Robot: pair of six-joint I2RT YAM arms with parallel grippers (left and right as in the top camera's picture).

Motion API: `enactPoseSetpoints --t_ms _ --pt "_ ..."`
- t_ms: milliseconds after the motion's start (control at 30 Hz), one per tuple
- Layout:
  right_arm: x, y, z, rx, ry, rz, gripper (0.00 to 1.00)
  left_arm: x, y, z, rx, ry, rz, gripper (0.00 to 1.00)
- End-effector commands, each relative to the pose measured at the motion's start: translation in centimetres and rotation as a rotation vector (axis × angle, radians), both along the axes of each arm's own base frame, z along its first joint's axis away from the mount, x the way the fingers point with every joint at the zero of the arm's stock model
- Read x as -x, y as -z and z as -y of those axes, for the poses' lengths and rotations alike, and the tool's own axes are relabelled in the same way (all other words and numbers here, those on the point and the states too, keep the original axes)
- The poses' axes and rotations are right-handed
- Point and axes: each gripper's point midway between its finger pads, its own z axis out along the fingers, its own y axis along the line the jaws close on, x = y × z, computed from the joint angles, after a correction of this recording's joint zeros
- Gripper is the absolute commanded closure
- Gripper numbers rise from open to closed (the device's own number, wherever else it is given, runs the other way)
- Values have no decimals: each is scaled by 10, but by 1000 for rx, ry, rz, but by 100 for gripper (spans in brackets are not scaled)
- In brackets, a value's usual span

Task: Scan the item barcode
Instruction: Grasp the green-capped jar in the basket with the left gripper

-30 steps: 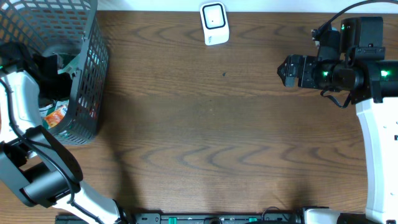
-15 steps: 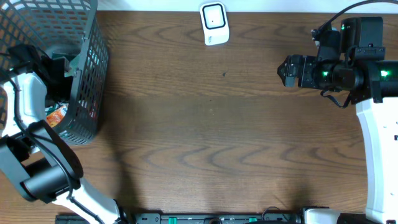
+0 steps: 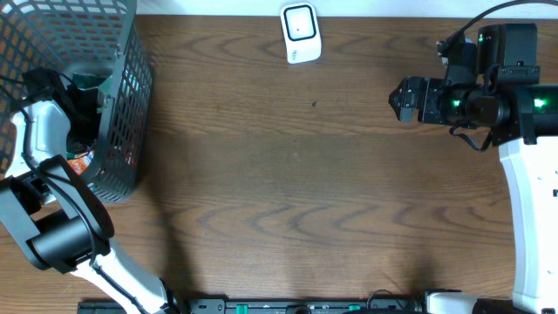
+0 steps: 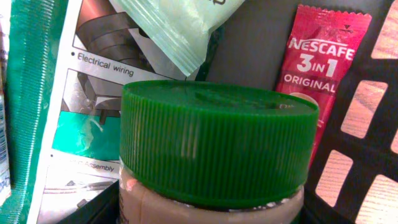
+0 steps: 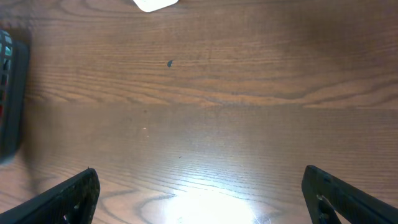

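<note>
The brown wooden table takes up most of what I can see, its middle bare wood grain. At its left end stands a dark mesh basket, and the left arm bends up from the near edge and over the rim, so the left gripper sits down inside the basket among the goods. Its fingers are closed on something. The right arm stands at the opposite end, well apart from the basket. The right gripper hangs over bare wood with its two fingertips spread wide and nothing between them. Inside the basket, seen up close from the left wrist, a printed sheet or box face with line drawings and the words "Electrical wiring" leans along the left side. Right in front of the camera is a jar with a ribbed green lid and pale contents below it, lying on its side and filling the lower middle of that view. Behind it to the right a red Nescafe 3-in-1 sachet lies flat on the basket's floor, and a pale green packet lies across the top. A small white scanner sits at the far edge of the table, well away from both arms.
</note>
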Motion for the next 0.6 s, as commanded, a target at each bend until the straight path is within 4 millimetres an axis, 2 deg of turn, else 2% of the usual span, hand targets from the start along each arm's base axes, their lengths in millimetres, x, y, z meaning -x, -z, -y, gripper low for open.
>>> enactPoseSetpoints --t_ms 0,133,233,367,433,567 --pt "-2 -6 -2 0 -17 18 1 -7 -22 -6 -36 -8 50 45" --pt "-2 -6 -2 0 -17 18 1 -18 -60 -11 -71 -41 138 46" --pt "-2 -6 -2 0 -17 18 1 -25 -101 -15 -124 -45 246 45" --pt "-2 -6 -2 0 -17 18 1 -27 -165 -29 -240 -130 407 45" --pt "-2 -6 -2 0 -17 18 1 -23 -204 -34 -299 -181 505 45" --pt "-2 -6 -2 0 -17 18 1 -10 -276 -28 -342 -246 702 46"
